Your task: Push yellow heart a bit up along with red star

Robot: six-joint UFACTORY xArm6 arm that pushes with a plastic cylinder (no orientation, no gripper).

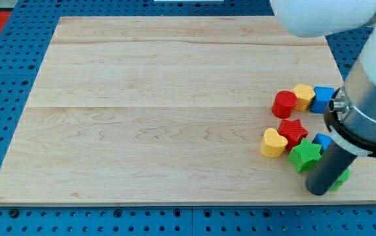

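The yellow heart (273, 143) lies at the view's lower right on the wooden board (175, 111), touching the red star (293, 131) on its right. My tip (319, 191) is at the end of the dark rod, below and to the right of both, just below the green star (304, 155). The rod hides part of a green block (340, 177) and part of a blue block (322, 141).
Above the red star a red cylinder (283, 104), a yellow block (302, 96) and a blue cube (323, 99) stand in a row. The board's right edge and bottom edge are close to my tip. The arm's white body covers the view's upper right.
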